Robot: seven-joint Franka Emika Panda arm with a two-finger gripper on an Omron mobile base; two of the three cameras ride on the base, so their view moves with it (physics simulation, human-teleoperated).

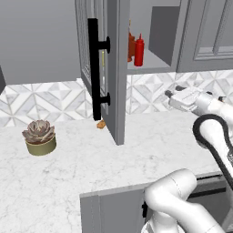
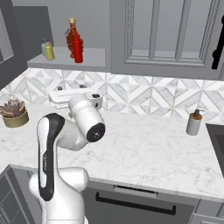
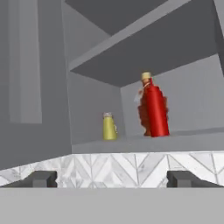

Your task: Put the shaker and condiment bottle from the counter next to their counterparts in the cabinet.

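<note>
Marble counter (image 2: 144,148) below open cabinet (image 1: 119,68); gripper (image 3: 112,178) jaws apart, empty

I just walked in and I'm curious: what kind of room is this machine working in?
A kitchen, computer-drawn by the look of it: a marble counter, a tiled wall behind, and an open cabinet holding a red bottle.

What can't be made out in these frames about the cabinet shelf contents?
- Left base view: the open cabinet door hides the shaker and most of the leaf-shaped bottle behind the condiment bottle.
- Hand view: the condiment bottle covers most of the leaf-shaped bottle.
- Right base view: something greyish behind the shaker is too small to identify.
</note>
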